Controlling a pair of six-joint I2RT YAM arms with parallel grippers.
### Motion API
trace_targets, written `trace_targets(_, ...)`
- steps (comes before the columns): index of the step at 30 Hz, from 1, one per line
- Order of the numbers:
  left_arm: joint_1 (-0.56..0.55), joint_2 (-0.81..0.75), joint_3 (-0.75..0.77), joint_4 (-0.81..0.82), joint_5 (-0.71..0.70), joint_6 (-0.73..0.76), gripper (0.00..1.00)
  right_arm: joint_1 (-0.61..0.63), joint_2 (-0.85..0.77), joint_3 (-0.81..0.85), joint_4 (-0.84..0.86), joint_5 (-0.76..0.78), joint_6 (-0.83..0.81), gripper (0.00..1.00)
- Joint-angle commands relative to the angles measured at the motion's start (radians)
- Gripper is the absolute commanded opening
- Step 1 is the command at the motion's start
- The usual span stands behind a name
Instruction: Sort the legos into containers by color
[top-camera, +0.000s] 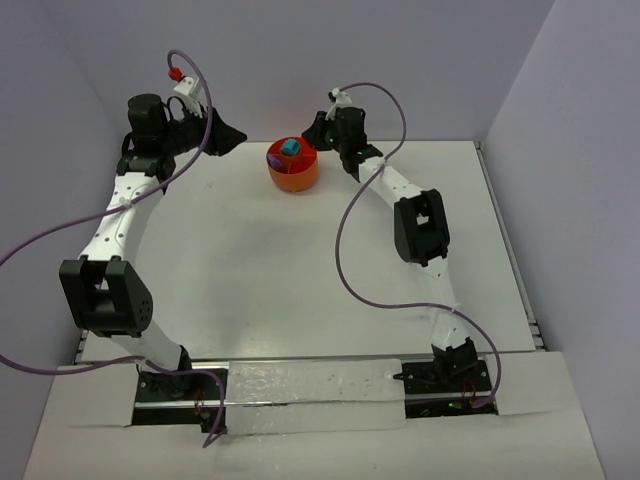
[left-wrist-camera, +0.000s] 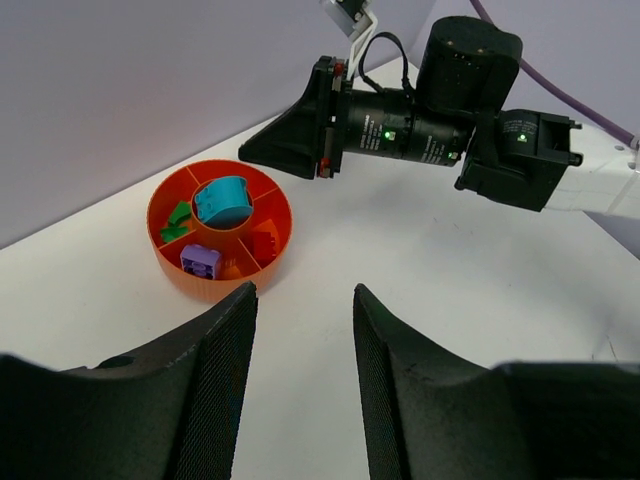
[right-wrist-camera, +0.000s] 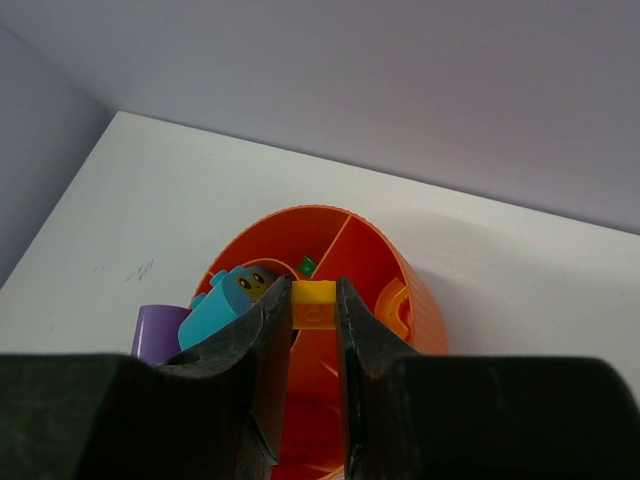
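The round orange tub (top-camera: 293, 181) stands at the far middle of the table, with dividers round a central ring. In the left wrist view the tub (left-wrist-camera: 192, 284) holds a teal piece (left-wrist-camera: 222, 200) in its ring, green legos (left-wrist-camera: 178, 220), a purple brick (left-wrist-camera: 201, 262) and a red one (left-wrist-camera: 264, 243). My right gripper (right-wrist-camera: 314, 302) hangs just over the tub (right-wrist-camera: 428, 312), shut on a small yellow brick (right-wrist-camera: 314, 293). A teal piece (right-wrist-camera: 222, 303) and a purple one (right-wrist-camera: 157, 332) show to its left. My left gripper (left-wrist-camera: 304, 294) is open and empty, short of the tub.
The right arm's black gripper body (left-wrist-camera: 300, 140) and wrist (left-wrist-camera: 465, 75) reach over the table to the right of the tub. The back wall runs close behind the tub, and side walls close in the table. An orange curved piece (right-wrist-camera: 392, 306) lies in the tub's right compartment.
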Motion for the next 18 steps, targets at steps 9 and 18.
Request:
trace_targets(9, 0.007, 0.023, 0.069, 0.003, 0.027, -0.015, 0.51, 0.006, 0.027, 0.056, 0.051, 0.006, 0.016, 0.36)
trace_targets(18, 0.007, 0.030, 0.078, 0.002, 0.023, -0.012, 0.52, 0.003, 0.015, 0.059, 0.055, -0.025, 0.031, 0.48)
